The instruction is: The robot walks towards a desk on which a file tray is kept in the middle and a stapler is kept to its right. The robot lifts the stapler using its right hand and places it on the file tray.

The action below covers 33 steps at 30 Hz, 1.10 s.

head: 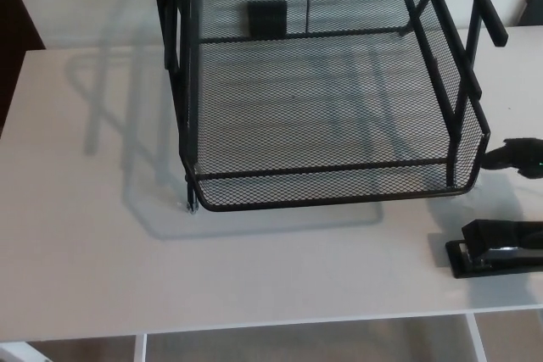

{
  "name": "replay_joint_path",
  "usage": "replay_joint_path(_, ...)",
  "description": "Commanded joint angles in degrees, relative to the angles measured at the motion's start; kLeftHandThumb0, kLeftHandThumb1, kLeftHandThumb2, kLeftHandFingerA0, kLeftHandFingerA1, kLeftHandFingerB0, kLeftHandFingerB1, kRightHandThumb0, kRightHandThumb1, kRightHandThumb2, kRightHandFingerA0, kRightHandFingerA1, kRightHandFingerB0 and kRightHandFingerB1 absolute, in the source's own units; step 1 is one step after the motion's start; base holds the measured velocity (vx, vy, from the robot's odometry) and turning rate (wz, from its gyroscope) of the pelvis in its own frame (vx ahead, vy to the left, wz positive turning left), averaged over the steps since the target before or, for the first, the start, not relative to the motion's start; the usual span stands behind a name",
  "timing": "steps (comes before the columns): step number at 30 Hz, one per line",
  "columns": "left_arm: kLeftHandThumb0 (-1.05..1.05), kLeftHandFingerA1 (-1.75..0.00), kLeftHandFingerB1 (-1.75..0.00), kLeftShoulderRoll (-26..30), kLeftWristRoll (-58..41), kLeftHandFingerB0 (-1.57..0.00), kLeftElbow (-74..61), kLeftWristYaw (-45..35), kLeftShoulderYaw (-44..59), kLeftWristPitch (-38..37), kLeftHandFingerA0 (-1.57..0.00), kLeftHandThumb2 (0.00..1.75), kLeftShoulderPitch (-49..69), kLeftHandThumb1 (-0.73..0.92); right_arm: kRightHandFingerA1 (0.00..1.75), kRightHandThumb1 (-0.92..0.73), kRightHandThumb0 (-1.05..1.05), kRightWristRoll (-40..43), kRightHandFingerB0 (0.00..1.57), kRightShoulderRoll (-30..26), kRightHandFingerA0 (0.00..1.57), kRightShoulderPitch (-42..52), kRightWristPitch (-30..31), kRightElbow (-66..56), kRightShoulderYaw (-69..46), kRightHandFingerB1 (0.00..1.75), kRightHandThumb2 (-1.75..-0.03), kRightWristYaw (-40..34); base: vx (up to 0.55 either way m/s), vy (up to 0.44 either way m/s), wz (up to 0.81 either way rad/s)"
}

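Observation:
A black wire-mesh file tray (331,177) stands in the middle of the white desk, its open front facing me. The black stapler (496,248) lies flat on the desk to the tray's right, near the front edge and partly cut off by the picture's right side. Only a small black part of my right hand (519,156) shows at the right edge, beside the tray's front right corner and above the stapler. It holds nothing that I can see, and its fingers are partly in view. My left hand is out of sight.
The white desk (93,235) stretches left of the tray, with its front edge near the bottom of the picture. A small black block (267,17) sits behind the tray's mesh. The tray's upper frame bars (475,6) rise at the right.

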Motion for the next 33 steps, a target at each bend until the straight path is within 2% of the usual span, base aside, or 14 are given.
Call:
replay_joint_path(1, -0.83, -0.79, -0.76, 0.9, -0.1, -0.33, 0.3, -0.3, -0.2, -0.2, -0.28, 0.99, -0.6, 0.53, 0.37, -0.56, -0.58, -5.7, 0.19, 1.0, 0.15, -0.3, 3.4, 0.8, 1.6, 0.28, -0.57, 0.9, 0.0, 0.0, 0.0)
replay_joint_path(6, -0.88, -0.75, -0.73, 0.9, 0.6, -0.31, 1.4, 0.6, -1.1, -1.4, -0.28, 1.07, -1.5, 0.48, 0.42, -0.56, -0.56, -9.6, 0.17, 1.3, 0.12, 0.4, 2.4, 3.2, 3.8, 0.28, -0.58, 0.0, 0.0, 0.0, 0.0)
replay_joint_path(7, -0.84, -0.75, -0.73, 0.9, 0.4, -0.32, 1.8, 0.8, -1.0, -0.7, -0.29, 1.07, -1.9, 0.46, 0.52, -0.39, -0.34, -11.0, 0.0, 1.3, 0.02, 0.3, 3.3, 3.8, 4.8, 0.49, -0.94, 0.3, 0.0, 0.0, 0.0)
replay_joint_path(8, -0.85, -0.91, -0.82, 1.0, 0.8, -0.34, 1.8, 0.8, -1.4, -1.3, -0.29, 0.79, -1.8, 0.61, 0.42, -0.55, -0.56, -11.3, 0.16, 1.0, 0.14, 0.8, 2.9, 3.5, 4.9, 0.27, -0.58, 0.0, 0.0, 0.0, 0.0)
replay_joint_path(12, -0.84, -0.84, -0.77, 1.1, 1.6, -0.34, 2.1, 1.6, -2.7, -1.1, -0.33, 0.8, -2.5, 0.61, 0.43, -0.54, -0.57, -12.7, 0.14, 1.1, 0.14, 1.5, 2.4, 4.4, 4.9, 0.27, -0.58, -0.8, 0.0, 0.0, 0.0)
replay_joint_path(13, -0.87, -0.78, -0.75, 1.0, 0.9, -0.39, 2.3, 1.1, -2.4, -1.1, -0.38, 1.07, -2.7, 0.48, 0.52, -0.36, -0.35, -14.6, 0.0, 1.0, 0.02, 1.6, 2.9, 4.5, 5.9, 0.5, -0.93, -1.0, 0.0, 0.0, 0.0)
replay_joint_path(14, -0.87, -0.78, -0.75, 1.1, 0.9, -0.39, 2.3, 1.1, -2.4, -1.1, -0.38, 1.07, -2.8, 0.48, 0.52, -0.36, -0.35, -14.7, 0.0, 1.1, 0.02, 1.6, 2.9, 4.5, 5.8, 0.5, -0.93, -1.0, 0.0, 0.0, 0.0)
replay_joint_path(15, -0.87, -0.8, -0.77, 1.1, 0.5, -0.42, 2.3, 0.8, -2.3, -1.0, -0.4, 1.07, -2.9, 0.47, 0.5, -0.44, -0.67, -16.1, 0.07, 1.0, 0.13, 1.7, 2.5, 4.5, 6.2, 0.38, -0.78, -1.9, 0.0, 0.0, 0.0)
replay_joint_path(21, -0.87, -0.79, -0.75, 0.9, 0.7, -0.41, 2.5, 1.2, -2.7, -0.4, -0.39, 1.06, -3.3, 0.48, 0.49, -0.43, -0.59, -23.8, 0.07, 1.1, 0.11, 3.6, 2.7, 4.0, 9.4, 0.38, -0.74, -7.1, 0.0, 0.0, 0.0)
replay_joint_path(23, -0.86, -0.78, -0.75, 1.1, 0.3, -0.41, 2.3, 0.5, -2.4, -0.4, -0.38, 1.06, -3.1, 0.47, 0.51, -0.54, -0.53, -26.3, 0.23, 1.8, 0.33, 5.2, 2.2, 3.7, 9.7, 0.29, -0.57, -12.4, 0.0, 0.0, 0.0)
replay_joint_path(26, -0.87, -0.77, -0.75, 1.3, 0.6, -0.39, 2.3, 0.7, -2.7, -0.2, -0.34, 1.05, -3.4, 0.46, 1.42, -0.65, -0.3, -30.5, 0.48, 4.5, 0.79, 7.8, 0.4, 7.1, 9.6, 0.37, -0.59, -28.6, 0.0, 0.0, 0.0)
replay_joint_path(28, -0.81, -0.86, -0.78, 1.1, 0.6, -0.37, 2.5, 1.2, -2.6, -0.2, -0.34, 0.76, -3.5, 0.59, 1.57, -0.69, -0.2, -32.7, 0.68, 5.2, 0.9, 8.1, -0.8, 9.1, 10.1, 0.48, -0.6, -35.9, 0.0, 0.0, 0.0)
replay_joint_path(32, -0.8, -0.87, -0.79, 1.5, 1.4, -0.42, 1.9, 1.1, -3.4, -0.2, -0.37, 0.78, -3.3, 0.6, 1.52, -0.53, -0.34, -34.6, 0.94, 5.9, 0.95, 8.8, -4.1, 11.2, 10.4, 0.81, -0.7, -46.9, 0.0, 0.0, 0.0)
replay_joint_path(33, -0.79, -0.85, -0.77, 1.5, 1.6, -0.44, 2.0, 1.5, -3.6, 0.0, -0.42, 0.76, -3.4, 0.6, 1.67, -0.55, -0.34, -35.3, 0.92, 6.1, 0.84, 8.9, -4.1, 11.6, 10.6, 0.69, -0.59, -49.2, 0.0, 0.0, 0.0)
